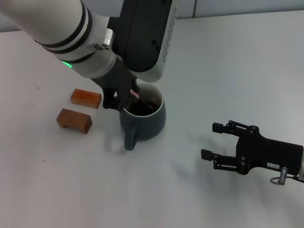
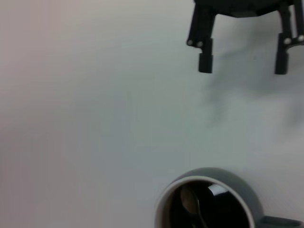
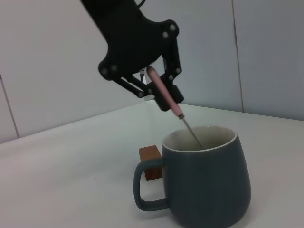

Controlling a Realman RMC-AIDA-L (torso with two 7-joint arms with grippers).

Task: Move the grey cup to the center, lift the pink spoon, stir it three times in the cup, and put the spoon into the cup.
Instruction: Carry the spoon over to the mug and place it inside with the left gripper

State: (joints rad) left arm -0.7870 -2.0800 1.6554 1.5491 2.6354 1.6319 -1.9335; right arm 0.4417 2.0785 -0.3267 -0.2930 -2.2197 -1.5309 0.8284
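The white desk (image 1: pixel 237 61) is seen across the whole head view. Near the frame's centre the grey cup (image 1: pixel 145 118) is stood upright, its handle turned toward the lower edge. Directly above its upper-left rim the left pincer (image 1: pixel 127 97) is held, closed on the pink spoon (image 3: pixel 164 93), whose long axis is tilted, bowl down inside the cup. At lower right the right pincer (image 1: pixel 218 141) is parked, fingers spread, well apart. Two wooden blocks (image 1: pixel 80 110) are left of the cup.
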